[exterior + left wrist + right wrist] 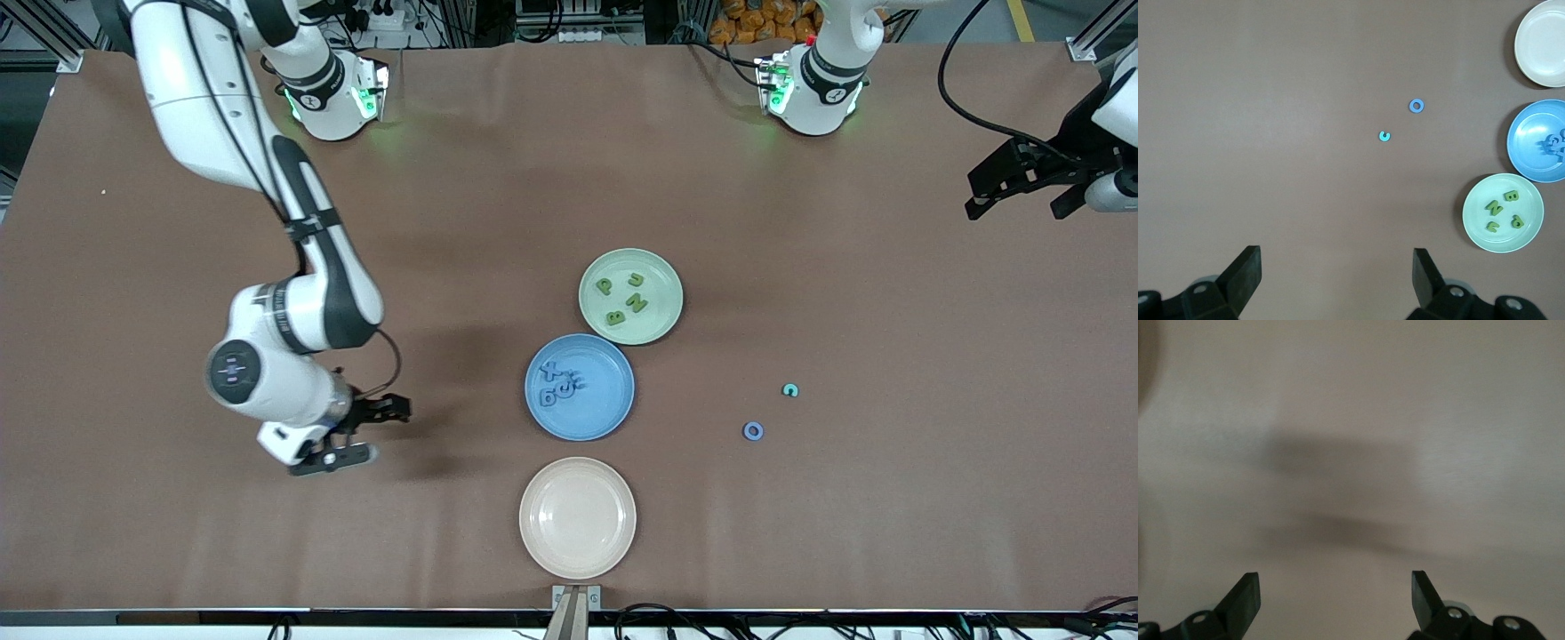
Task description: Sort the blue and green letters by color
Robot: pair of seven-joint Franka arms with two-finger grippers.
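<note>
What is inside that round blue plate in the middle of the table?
The round blue plate holds a heap of small periwinkle-blue letters. An X shows on top; the rest overlap, so I cannot read each one or see beneath.

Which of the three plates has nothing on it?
The cream plate, nearest the front camera. The blue plate holds blue letters, and the green plate holds green letters.

light: even, bright, from overhead | shadows: soft dark patch on the counter (800,533) beside the right arm | glare: green glow at both arm bases | blur: right wrist view smeared, front and left wrist views sharp
</note>
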